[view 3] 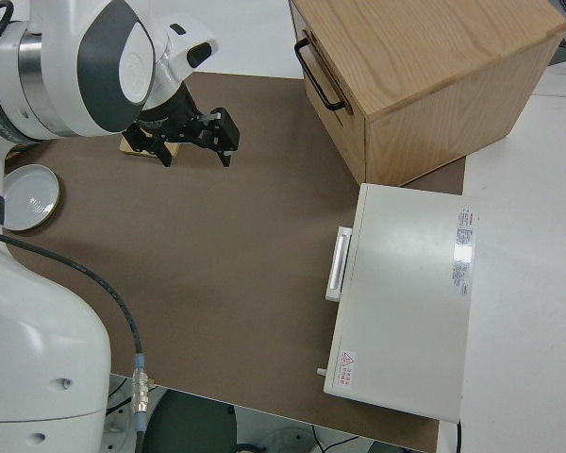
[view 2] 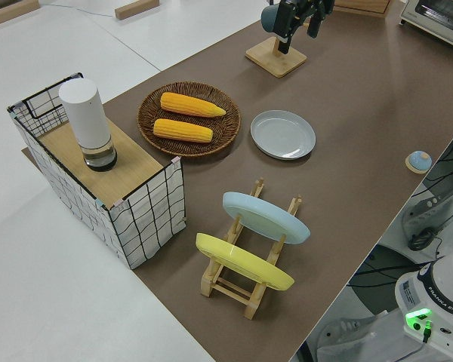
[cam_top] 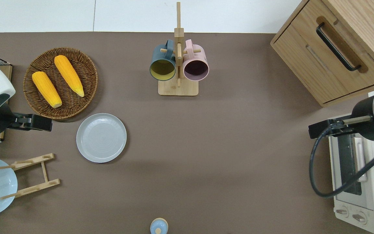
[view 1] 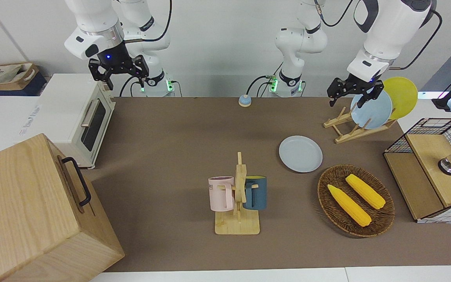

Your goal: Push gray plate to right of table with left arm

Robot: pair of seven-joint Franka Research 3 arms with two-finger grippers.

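The gray plate (view 1: 300, 153) lies flat on the counter (view 1: 178, 156), toward the left arm's end, just beside the corn basket (view 1: 356, 200) and nearer to the robots than it. The plate rack (view 1: 356, 127) stands near it, nearer still to the robots. The left gripper (view 1: 350, 93) hangs in the air with its fingers spread wide, holding nothing, well apart from the plate. The right arm is parked, its gripper (view 1: 119, 70) open too.
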